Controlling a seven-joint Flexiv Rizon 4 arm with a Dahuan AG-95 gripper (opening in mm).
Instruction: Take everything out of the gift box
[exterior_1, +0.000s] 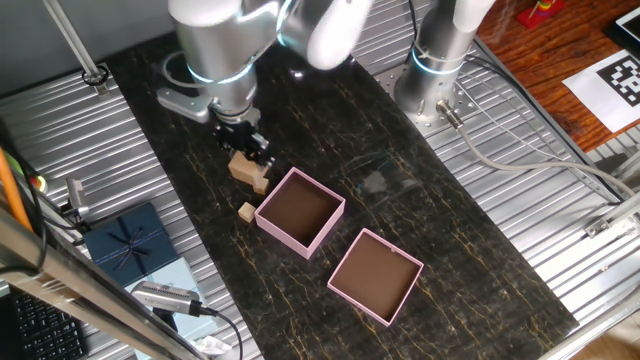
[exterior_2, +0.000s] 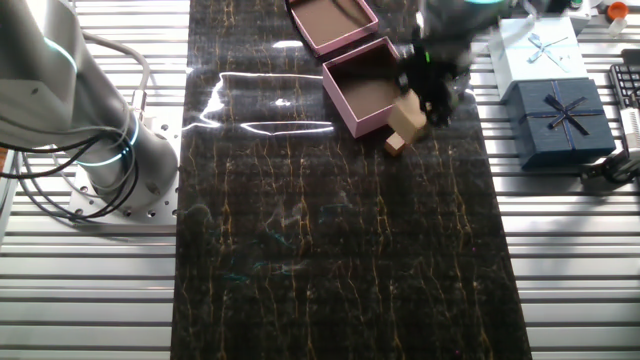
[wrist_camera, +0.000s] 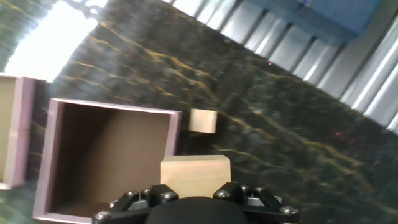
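Observation:
The pink gift box (exterior_1: 285, 235) stands mid-table; its brown inside shows no blocks in any view. It also shows in the other fixed view (exterior_2: 340, 98) and the hand view (wrist_camera: 112, 107). My gripper (exterior_1: 253, 152) is shut on a tan wooden block (exterior_1: 248, 170), held just outside the box's wall, a little above the table. The held block also shows in the other fixed view (exterior_2: 407, 117) and the hand view (wrist_camera: 194, 169). A smaller wooden block (exterior_1: 246, 211) lies on the table beside the box, also seen in the other views (exterior_2: 397, 144) (wrist_camera: 203, 121).
The shallow pink lid tray (exterior_1: 357, 303) lies next to the gift box. A dark blue ribboned box (exterior_1: 130, 240) and a white ribboned box (exterior_2: 540, 50) sit on the slatted metal beside the dark mat. A second arm's base (exterior_1: 440, 60) stands at the mat's far edge.

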